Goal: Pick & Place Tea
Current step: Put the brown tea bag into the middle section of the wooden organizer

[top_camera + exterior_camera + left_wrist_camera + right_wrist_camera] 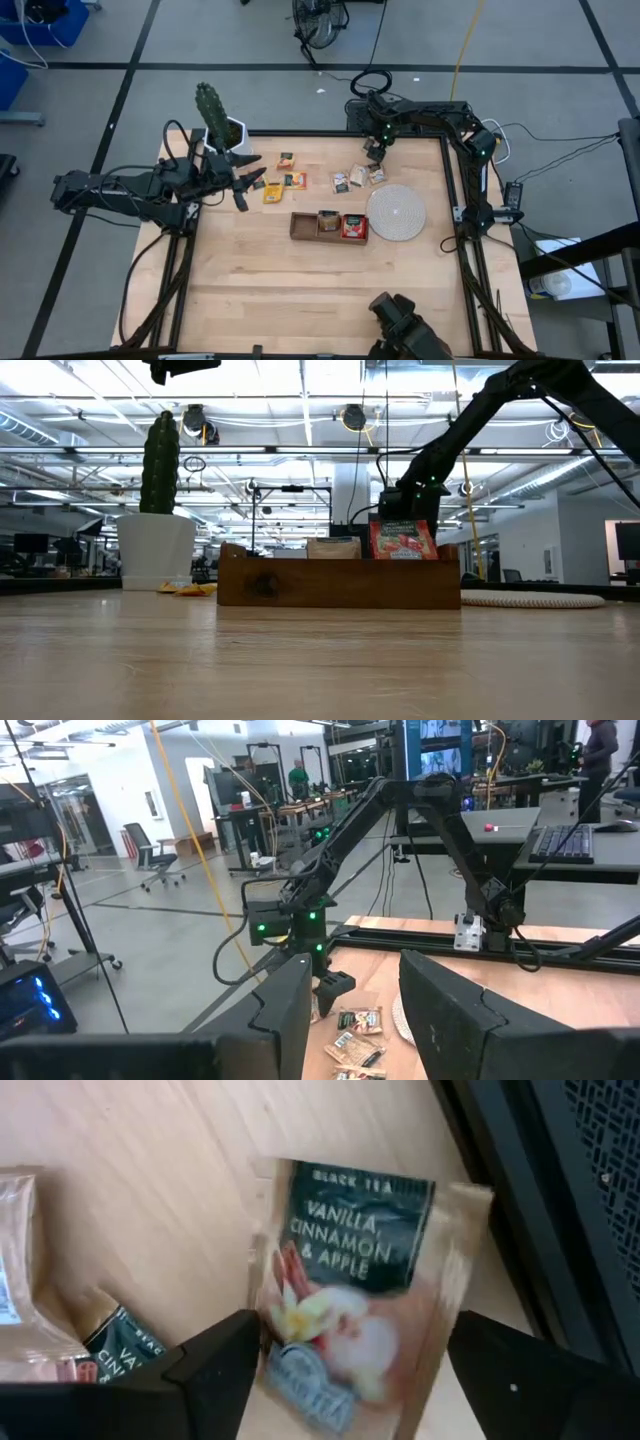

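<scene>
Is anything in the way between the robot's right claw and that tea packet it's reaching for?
Nothing visible blocks it. The right end effector hangs open directly over the vanilla, cinnamon and apple tea sachet, a finger on each side. Other sachets lie off to one side, not between.

Bright overhead ceiling lights; right wrist view blurred

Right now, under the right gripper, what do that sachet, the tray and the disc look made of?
The vanilla, cinnamon and apple tea sachet looks like printed, slightly glossy paper or film; which one is unclear. The tray appears to be brown wood with visible grain. The round disc looks like woven, whitish matte fibre, perhaps cord.
</scene>
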`<control>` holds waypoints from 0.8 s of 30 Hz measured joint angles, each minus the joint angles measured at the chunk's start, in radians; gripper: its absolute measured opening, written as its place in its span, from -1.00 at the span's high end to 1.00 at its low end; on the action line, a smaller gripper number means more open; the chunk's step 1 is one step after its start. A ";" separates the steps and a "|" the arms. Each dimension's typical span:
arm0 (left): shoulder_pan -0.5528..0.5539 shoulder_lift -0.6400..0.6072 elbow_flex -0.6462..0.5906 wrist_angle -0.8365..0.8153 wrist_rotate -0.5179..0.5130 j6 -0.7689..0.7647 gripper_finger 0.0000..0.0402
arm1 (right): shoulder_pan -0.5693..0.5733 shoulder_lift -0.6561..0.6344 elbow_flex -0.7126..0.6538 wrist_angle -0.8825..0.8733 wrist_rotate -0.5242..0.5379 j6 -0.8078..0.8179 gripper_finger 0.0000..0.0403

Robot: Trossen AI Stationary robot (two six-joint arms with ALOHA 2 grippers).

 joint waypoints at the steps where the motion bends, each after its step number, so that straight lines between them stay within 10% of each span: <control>1: 0.000 0.000 0.000 0.000 0.000 0.000 0.22 | -0.002 0.006 0.001 0.004 0.001 0.002 -0.46; 10: 0.000 0.000 0.000 0.000 0.000 0.000 0.22 | -0.002 0.023 0.001 -0.039 0.007 0.003 -0.20; 24: 0.000 0.000 0.000 0.000 0.000 0.000 0.22 | -0.001 -0.070 -0.009 -0.098 0.002 0.003 0.88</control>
